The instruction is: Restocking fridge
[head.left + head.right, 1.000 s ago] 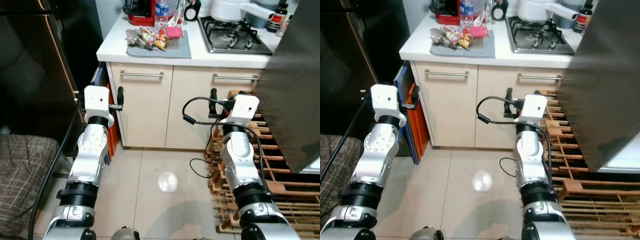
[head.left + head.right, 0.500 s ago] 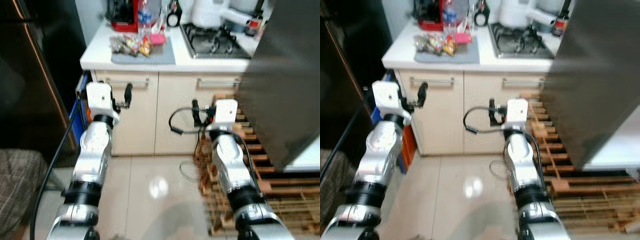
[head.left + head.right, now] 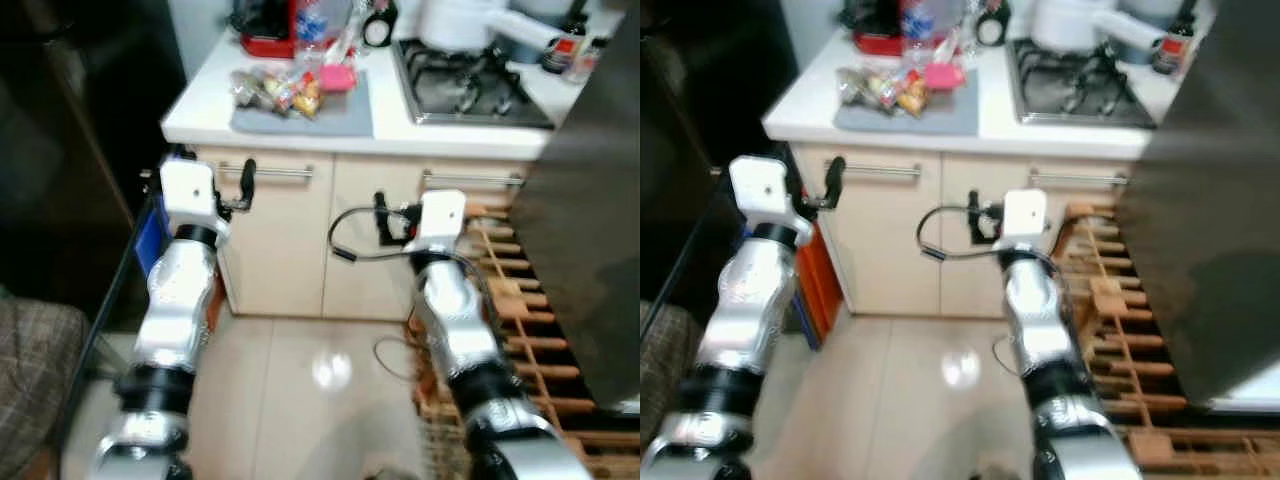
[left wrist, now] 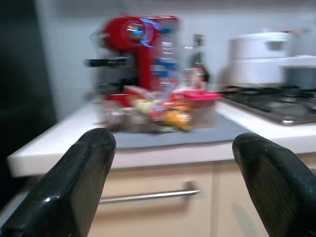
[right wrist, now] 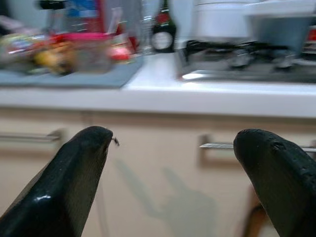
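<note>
The robot stands in front of the white kitchen counter (image 3: 300, 125), and I judge that it is in the approach step: it comes near the food that must be collected for the fridge, and nothing is grasped yet. The left gripper (image 4: 170, 182) is raised before the counter's left cabinet door, its fingers spread apart and empty. The right gripper (image 5: 177, 182) is raised before the right cabinet door, also spread wide and holding nothing.

The things to restock lie on a grey mat (image 3: 310, 105) on the counter top: a heap of snack packets (image 3: 275, 90) and a pink-lidded container (image 4: 200, 103) just beside them. Behind the mat, against the wall, stand a water bottle (image 4: 165, 61) and a red coffee machine (image 4: 126, 54).

The next move, I think, calls for lifting one gripper above the counter edge and bringing it over the packets.

To the right of the mat are the gas hob (image 3: 470, 85) and a white pot (image 4: 256, 57). A dark door panel (image 3: 590, 230) stands near the right arm, above a wooden rack (image 3: 520, 310) on the floor, and both may hinder turning.
</note>
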Controlling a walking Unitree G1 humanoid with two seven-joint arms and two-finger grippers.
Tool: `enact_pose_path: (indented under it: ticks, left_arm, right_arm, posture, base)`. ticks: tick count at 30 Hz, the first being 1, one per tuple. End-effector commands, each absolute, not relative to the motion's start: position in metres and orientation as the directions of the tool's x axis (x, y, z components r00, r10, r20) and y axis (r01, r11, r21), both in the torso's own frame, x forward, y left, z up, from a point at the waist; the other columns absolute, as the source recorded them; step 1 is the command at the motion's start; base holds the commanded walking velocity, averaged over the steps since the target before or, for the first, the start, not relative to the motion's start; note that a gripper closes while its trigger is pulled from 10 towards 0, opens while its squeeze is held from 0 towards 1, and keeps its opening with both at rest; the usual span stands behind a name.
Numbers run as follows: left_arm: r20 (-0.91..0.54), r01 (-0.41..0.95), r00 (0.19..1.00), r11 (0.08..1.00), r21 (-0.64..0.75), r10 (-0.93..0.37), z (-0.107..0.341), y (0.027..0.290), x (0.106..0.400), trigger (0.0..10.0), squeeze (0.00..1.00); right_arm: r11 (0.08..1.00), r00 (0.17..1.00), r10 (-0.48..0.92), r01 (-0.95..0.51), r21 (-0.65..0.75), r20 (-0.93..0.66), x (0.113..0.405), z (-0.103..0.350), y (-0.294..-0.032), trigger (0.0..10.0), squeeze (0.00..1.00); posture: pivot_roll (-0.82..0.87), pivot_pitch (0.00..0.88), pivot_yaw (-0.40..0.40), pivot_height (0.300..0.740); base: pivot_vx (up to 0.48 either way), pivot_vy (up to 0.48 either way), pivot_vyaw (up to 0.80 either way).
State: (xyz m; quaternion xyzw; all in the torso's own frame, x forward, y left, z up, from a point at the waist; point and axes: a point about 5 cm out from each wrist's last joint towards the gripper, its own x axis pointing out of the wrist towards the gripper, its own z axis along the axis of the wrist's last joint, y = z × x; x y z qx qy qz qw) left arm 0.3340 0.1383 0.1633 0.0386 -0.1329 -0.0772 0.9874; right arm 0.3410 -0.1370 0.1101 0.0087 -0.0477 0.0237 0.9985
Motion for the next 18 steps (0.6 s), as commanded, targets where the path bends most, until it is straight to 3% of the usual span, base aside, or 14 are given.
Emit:
enact_pose_path:
  ticks: [1,18]
  left_arm:
    - [0.276,0.119,0.949,0.983,0.136,-0.153,0.172,0.148,0.336,10.0,0.00]
    - [0.404,0.110,0.897,0.977,0.185,-0.177,0.215,0.146,0.343,10.0,0.00]
  right_arm:
    - [0.996,0.991,0.077,-0.080,0.027,0.114,0.342,0.115,-0.124,10.0,0.00]
    - [0.999,0.962,0.032,-0.042,0.029,0.271,0.346,0.150,-0.126,10.0,0.00]
  posture:
    - [0.03,0.000,0.010,0.740]
    - [0.03,0.000,0.000,0.740]
  base:
    - [0.480,0.000,0.00]
    - [0.480,0.000,0.00]
